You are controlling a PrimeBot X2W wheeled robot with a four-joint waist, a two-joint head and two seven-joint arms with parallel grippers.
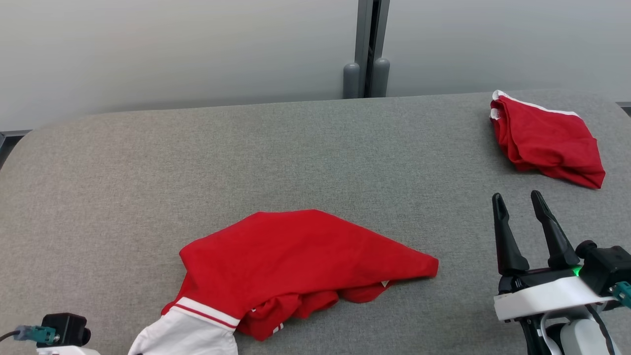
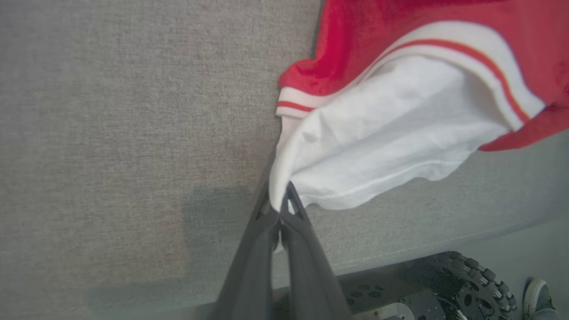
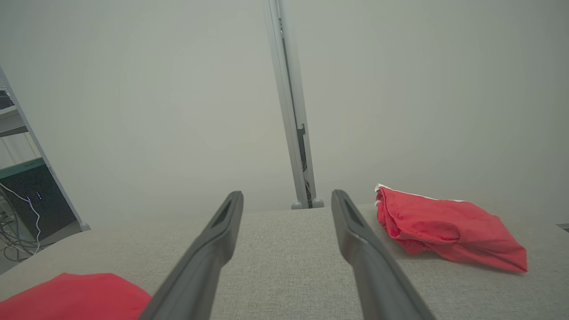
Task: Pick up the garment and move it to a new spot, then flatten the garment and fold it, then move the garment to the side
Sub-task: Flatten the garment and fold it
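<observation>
We find the garment [image 1: 296, 261] lying crumpled on the near middle of the table [image 1: 148, 172]. Its long axis runs across the head view, from a white sleeve [image 1: 185, 335] at the near-left end to a tapered red corner [image 1: 429, 268] pointing toward our right. The sleeve reaches to the table's near edge, where our left gripper [image 2: 279, 202] is clamped on its white hem, fingers pressed together over the cloth. Our right gripper [image 1: 517, 197] hovers above the near right of the table, well apart from the garment, with its fingers spread and nothing between them. Beyond it, at the far right, a second red garment [image 1: 547, 140] lies folded in a loose bundle with a white edge showing. The stretch of table between the two garments is bare. The table is covered in grey woven fabric with rounded corners. Behind it stands a pale wall with a grey post [image 1: 367, 49]. Below the near edge, the left wrist view catches a dark wheel [image 2: 466, 284] and a shoe [image 2: 540, 298].
</observation>
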